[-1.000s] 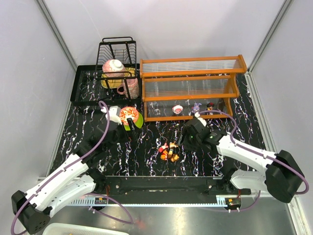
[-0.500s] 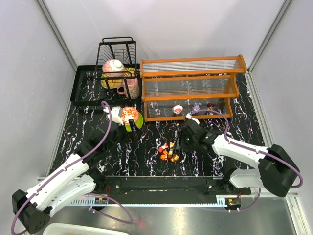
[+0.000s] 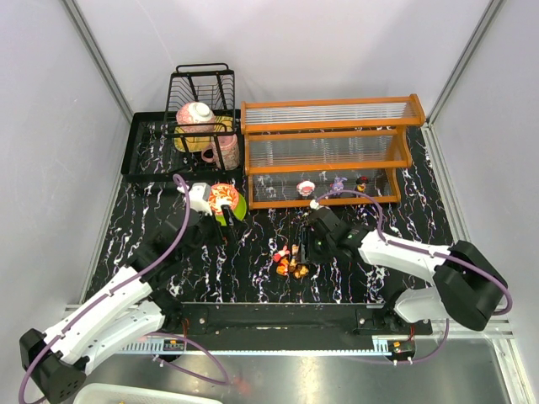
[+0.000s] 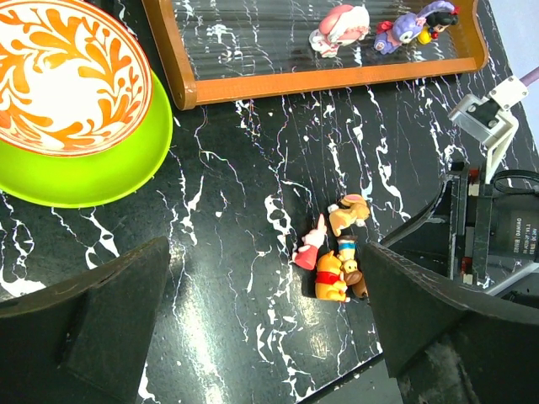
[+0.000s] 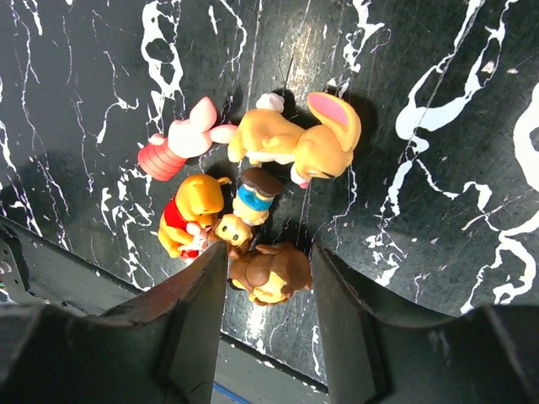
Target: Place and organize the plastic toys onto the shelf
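Several plastic toys (image 3: 290, 261) lie in a tight pile on the black marbled table. In the right wrist view they are a pink piglet (image 5: 177, 147), an orange rabbit (image 5: 290, 135), a yellow bear (image 5: 189, 215), a blue-shirted figure (image 5: 253, 198) and a brown figure (image 5: 271, 273). My right gripper (image 5: 269, 257) straddles the brown figure; one finger touches it and a thin gap shows at the other. The orange shelf (image 3: 328, 151) carries three toys (image 3: 337, 183) on its lowest tier. My left gripper (image 4: 265, 278) hangs wide open and empty, left of the pile (image 4: 337, 257).
A red patterned bowl (image 3: 222, 196) on a green plate (image 3: 239, 208) sits beside the left gripper. A black wire dish rack (image 3: 202, 93) with cups stands on a black tray (image 3: 152, 147) at the back left. The table's near edge (image 5: 253, 370) runs just in front of the pile.
My right gripper has come down lower at the toy pile, and its jaws have narrowed around the brown figure. The left arm has barely moved.
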`<state>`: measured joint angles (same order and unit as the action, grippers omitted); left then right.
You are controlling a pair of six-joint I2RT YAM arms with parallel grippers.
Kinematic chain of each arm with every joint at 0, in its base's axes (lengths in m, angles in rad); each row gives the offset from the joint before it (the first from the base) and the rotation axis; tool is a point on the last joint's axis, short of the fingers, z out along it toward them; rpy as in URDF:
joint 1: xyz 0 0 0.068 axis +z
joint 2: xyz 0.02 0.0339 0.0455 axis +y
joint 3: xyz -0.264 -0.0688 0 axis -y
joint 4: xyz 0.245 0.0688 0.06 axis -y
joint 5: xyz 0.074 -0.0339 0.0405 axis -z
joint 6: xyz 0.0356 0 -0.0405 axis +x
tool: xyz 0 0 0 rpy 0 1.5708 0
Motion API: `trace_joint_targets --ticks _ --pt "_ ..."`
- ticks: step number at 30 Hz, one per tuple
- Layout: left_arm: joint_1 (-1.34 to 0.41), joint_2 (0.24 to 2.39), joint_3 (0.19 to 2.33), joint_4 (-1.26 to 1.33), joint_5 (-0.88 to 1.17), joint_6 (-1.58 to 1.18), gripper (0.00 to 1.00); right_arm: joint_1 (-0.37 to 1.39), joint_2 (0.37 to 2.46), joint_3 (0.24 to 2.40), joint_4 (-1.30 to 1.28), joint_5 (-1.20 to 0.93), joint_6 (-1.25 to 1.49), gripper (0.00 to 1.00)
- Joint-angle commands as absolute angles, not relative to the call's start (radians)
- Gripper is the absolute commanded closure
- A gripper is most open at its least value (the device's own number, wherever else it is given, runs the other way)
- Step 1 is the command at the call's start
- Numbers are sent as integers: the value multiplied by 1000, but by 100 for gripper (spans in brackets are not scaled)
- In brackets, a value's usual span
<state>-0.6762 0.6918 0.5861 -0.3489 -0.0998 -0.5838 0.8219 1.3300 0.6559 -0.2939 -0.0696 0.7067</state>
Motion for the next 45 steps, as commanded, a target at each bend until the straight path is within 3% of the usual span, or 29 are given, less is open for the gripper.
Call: trace_joint_targets --ticks 1,17,27,35,40,44,45 --pt "-680 699 594 -299 -81 -572 1 836 1353 646 -255 -103 680 51" --pt "-681 663 572 -311 -87 -583 1 844 1350 589 -229 -146 710 56" --pt "-680 643 563 -319 -87 -592 1 845 1301 542 -216 -153 771 73" --pt "-680 647 568 -316 -80 -601 1 847 1181 519 -302 -57 995 99" --pt "-681 644 568 -318 -81 -604 1 847 1076 494 -418 17 1212 100" --pt "-681 641 563 -316 -86 -615 1 847 1016 494 -443 38 1119 83" --pt "-681 641 563 -316 -87 -615 1 847 1008 497 -437 38 1079 73"
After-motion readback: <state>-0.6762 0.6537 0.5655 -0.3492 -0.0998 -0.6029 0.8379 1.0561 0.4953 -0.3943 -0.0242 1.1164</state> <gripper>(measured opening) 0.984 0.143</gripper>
